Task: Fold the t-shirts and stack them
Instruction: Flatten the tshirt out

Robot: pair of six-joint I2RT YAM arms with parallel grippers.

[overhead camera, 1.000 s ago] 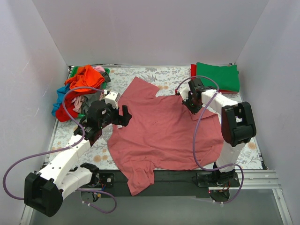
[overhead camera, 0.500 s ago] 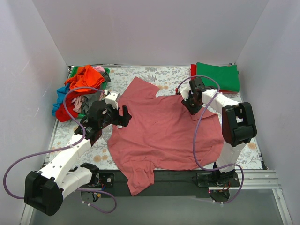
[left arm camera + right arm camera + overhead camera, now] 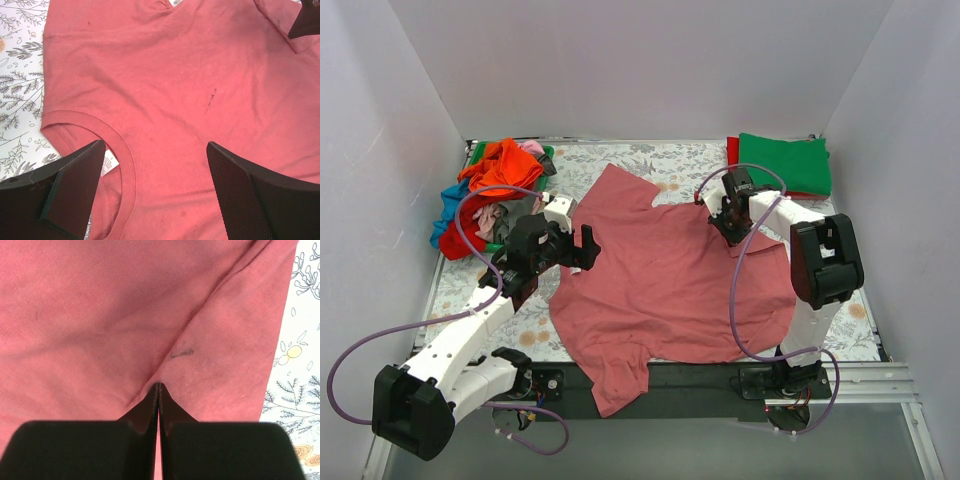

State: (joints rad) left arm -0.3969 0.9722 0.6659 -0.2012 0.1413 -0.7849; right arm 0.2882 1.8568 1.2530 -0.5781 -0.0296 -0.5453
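1. Two hands attended one dusty-rose t-shirt [image 3: 670, 280], which lay spread flat across the middle of the worktop [image 3: 660, 160], its near sleeve drooping over the front edge.
2. Left hand [image 3: 155, 147] hovered released above the collar [image 3: 125, 150], jaws wide, the white neck tag [image 3: 107, 165] beside one finger.
3. Right hand [image 3: 158, 386] was clenched at a crease by the shirt's far-right hem corner; whether cloth was pinched between its tips could not be made out.
4. Judged soft, light and limp, the shirt would sag and drag; hems, shoulders or sleeve edges looked the best holds.
5. Farthest back, a jumbled heap of tees [image 3: 495, 195] sat at the left; at the right a folded green tee [image 3: 785, 163] topped a red tee [image 3: 732, 150], mostly hidden.
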